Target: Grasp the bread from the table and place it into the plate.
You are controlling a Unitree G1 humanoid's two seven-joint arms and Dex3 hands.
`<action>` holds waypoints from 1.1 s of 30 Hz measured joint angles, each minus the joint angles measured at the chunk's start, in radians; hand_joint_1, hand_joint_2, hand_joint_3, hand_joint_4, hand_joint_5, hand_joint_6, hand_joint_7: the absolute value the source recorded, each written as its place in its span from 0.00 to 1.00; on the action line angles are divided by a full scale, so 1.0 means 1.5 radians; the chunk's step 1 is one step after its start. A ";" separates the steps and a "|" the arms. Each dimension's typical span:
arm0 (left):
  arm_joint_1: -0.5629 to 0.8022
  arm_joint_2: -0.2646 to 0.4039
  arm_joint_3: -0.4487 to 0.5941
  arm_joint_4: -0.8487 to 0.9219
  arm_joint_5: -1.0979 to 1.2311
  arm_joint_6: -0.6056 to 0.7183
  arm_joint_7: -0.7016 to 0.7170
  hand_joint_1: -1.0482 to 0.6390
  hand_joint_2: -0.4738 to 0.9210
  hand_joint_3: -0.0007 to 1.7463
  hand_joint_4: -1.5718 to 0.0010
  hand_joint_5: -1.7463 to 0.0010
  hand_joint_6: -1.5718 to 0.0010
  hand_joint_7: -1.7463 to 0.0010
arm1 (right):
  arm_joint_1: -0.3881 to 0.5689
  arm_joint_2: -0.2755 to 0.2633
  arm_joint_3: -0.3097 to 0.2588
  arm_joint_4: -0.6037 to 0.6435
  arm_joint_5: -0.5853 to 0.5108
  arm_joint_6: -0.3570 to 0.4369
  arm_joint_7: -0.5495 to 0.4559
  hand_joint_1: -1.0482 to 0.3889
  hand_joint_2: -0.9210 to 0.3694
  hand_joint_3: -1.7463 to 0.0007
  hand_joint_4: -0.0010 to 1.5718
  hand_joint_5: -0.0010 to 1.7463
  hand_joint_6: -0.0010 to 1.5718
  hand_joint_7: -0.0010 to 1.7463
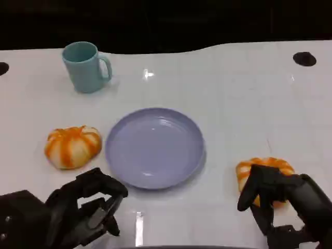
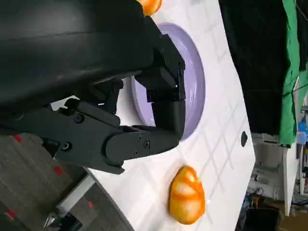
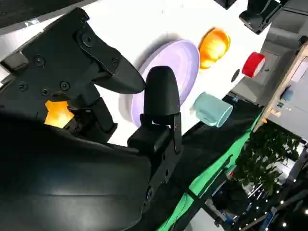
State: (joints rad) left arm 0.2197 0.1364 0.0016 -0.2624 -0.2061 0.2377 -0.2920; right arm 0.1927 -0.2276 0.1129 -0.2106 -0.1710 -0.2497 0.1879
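Two orange-and-white breads lie on the white table. The right bread sits at the front right, and my right hand reaches over its near side with fingers shut, not closed on it. In the right wrist view this bread shows under the hand. The left bread lies left of the lilac plate, which holds nothing. My left hand hovers at the front left, holding nothing, with its fingers loosely bent in front of the plate.
A teal mug stands at the back left. Two dark holes mark the table's far corners. The table's near edge runs just below both hands. In the left wrist view the right bread lies beyond the plate.
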 measured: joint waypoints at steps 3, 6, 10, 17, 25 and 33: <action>0.000 0.000 0.000 0.000 0.000 0.004 0.000 0.38 1.00 0.27 0.55 0.00 0.58 0.22 | 0.000 0.000 0.000 0.000 -0.001 0.000 0.000 0.66 0.41 0.22 0.61 1.00 0.50 0.87; 0.000 0.000 0.000 0.000 -0.001 0.005 0.000 0.38 1.00 0.27 0.55 0.00 0.58 0.22 | 0.000 0.000 0.000 0.000 -0.002 0.000 0.000 0.66 0.41 0.22 0.61 1.00 0.50 0.87; -0.002 0.000 0.000 0.000 -0.001 0.005 0.000 0.38 1.00 0.27 0.56 0.00 0.58 0.22 | 0.000 0.000 0.000 0.000 -0.002 0.002 0.000 0.68 0.40 0.22 0.61 1.00 0.49 0.86; -0.007 0.000 0.000 0.014 0.000 -0.006 0.000 0.39 1.00 0.29 0.56 0.00 0.59 0.21 | -0.001 0.000 0.000 0.001 -0.005 0.012 -0.001 0.69 0.42 0.21 0.61 1.00 0.50 0.86; -0.012 0.000 0.000 0.014 -0.001 -0.007 0.000 0.39 1.00 0.29 0.57 0.00 0.59 0.22 | -0.005 0.003 0.001 0.001 -0.007 0.012 0.000 0.69 0.43 0.21 0.61 1.00 0.49 0.86; -0.011 0.000 0.001 0.013 -0.001 -0.004 0.000 0.39 0.99 0.29 0.57 0.00 0.59 0.22 | -0.002 0.002 0.000 -0.028 0.002 0.051 0.007 0.71 0.44 0.28 0.42 0.84 0.40 0.60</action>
State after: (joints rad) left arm 0.2029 0.1370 0.0030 -0.2433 -0.2069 0.2310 -0.2922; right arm 0.1892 -0.2243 0.1134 -0.2531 -0.1675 -0.1739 0.1988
